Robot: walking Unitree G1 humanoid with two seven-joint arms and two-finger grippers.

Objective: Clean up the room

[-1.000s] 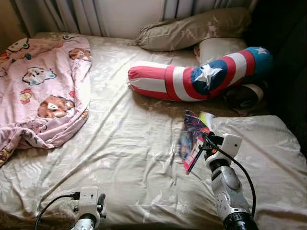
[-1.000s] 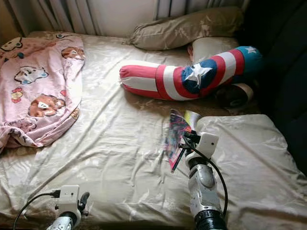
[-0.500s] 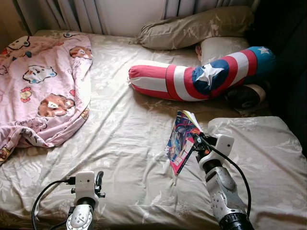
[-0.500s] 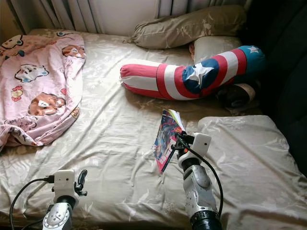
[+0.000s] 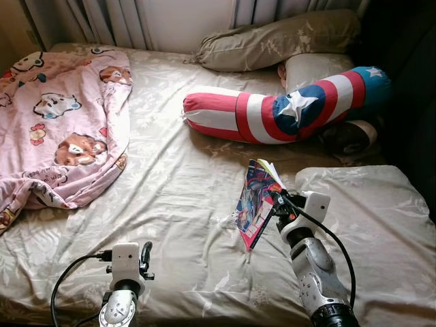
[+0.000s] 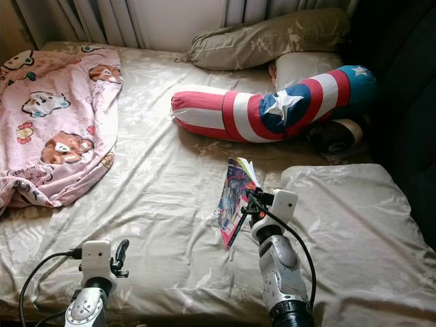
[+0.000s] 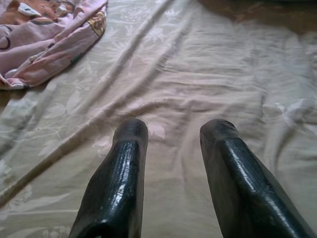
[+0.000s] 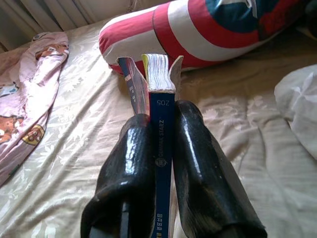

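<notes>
A colourful paperback book [image 5: 256, 202] stands on edge above the beige bed sheet [image 5: 177, 197], right of the bed's middle. My right gripper [image 5: 274, 204] is shut on it; in the right wrist view the two black fingers [image 8: 195, 163] clamp the blue spine of the book [image 8: 161, 124], whose pages fan slightly at the far end. My left gripper [image 5: 144, 255] hovers near the bed's front edge with its fingers [image 7: 126, 173] open over bare sheet.
A pink cartoon blanket [image 5: 58, 122] is bunched at the left. A red, white and blue star bolster [image 5: 286, 109] lies across the back right, with beige pillows [image 5: 272, 41] behind it. A rumpled beige pillow [image 5: 368, 218] sits at the right.
The right gripper has carried the book leftward and slightly nearer, turning its cover more into view. The left gripper has risen a little into view.
</notes>
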